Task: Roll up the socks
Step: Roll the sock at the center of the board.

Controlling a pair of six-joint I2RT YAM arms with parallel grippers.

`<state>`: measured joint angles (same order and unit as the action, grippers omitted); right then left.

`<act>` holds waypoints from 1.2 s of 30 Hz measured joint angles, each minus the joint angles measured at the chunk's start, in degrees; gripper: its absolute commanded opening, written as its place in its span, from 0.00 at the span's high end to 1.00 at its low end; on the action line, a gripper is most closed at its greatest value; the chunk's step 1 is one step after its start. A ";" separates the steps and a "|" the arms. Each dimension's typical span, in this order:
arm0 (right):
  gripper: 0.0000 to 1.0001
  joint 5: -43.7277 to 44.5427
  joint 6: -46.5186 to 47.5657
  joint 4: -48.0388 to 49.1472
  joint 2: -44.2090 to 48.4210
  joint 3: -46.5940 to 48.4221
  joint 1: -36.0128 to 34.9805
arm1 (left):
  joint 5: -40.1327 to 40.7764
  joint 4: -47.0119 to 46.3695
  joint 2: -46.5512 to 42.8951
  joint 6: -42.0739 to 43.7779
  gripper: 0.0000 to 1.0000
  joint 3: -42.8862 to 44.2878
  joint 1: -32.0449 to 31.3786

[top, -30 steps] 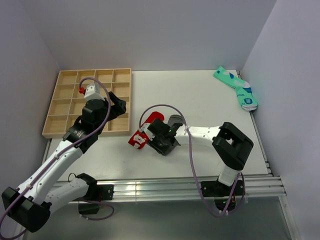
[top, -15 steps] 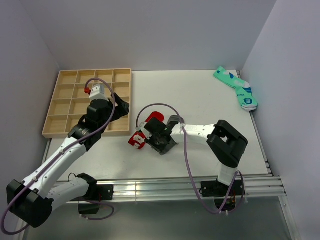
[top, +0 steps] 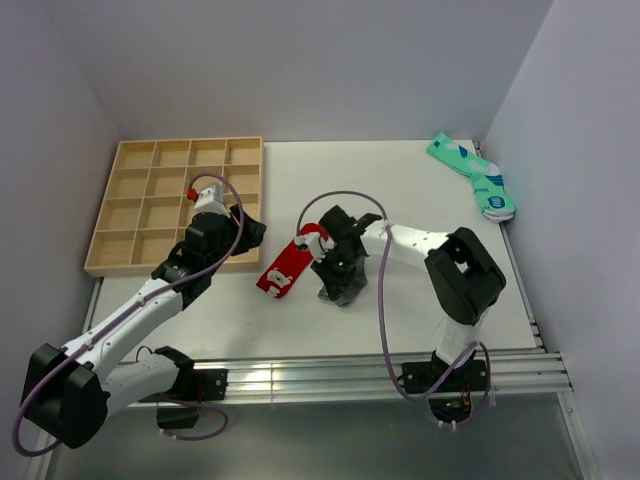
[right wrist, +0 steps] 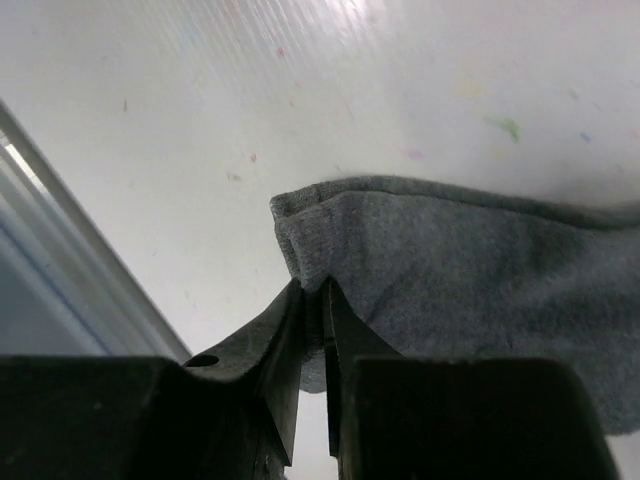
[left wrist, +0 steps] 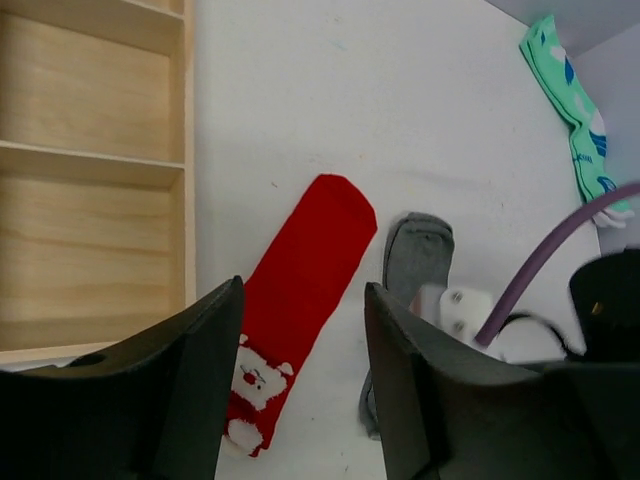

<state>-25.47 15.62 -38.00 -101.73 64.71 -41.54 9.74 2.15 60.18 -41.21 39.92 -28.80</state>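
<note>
Right fingers (right wrist: 272,340) pinched on grey sock (right wrist: 450,260) hem, mid tabletop (top: 400,190), probably to roll it up. Left fingers (left wrist: 190,380) apart, high up left of red sock, likely ready to pin it.

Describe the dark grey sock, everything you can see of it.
The dark grey sock is plain, soft-looking knit fabric with no markings and a stitched band along one edge. It lies mostly flat on the white table, alongside the red sock, with a strip of bare table between them. The right gripper is shut on its banded edge, pinching the fabric. Part of its length is hidden in the left wrist view.
</note>
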 measured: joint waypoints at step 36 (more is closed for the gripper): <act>0.87 -28.24 17.70 -27.17 -21.20 12.00 18.95 | -24.04 -56.02 34.34 7.61 0.48 -14.43 -17.14</act>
<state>-53.71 33.32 -65.17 -122.93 76.71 -22.59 -14.31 -53.87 94.52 -33.61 25.50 -45.93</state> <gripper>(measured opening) 0.146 0.517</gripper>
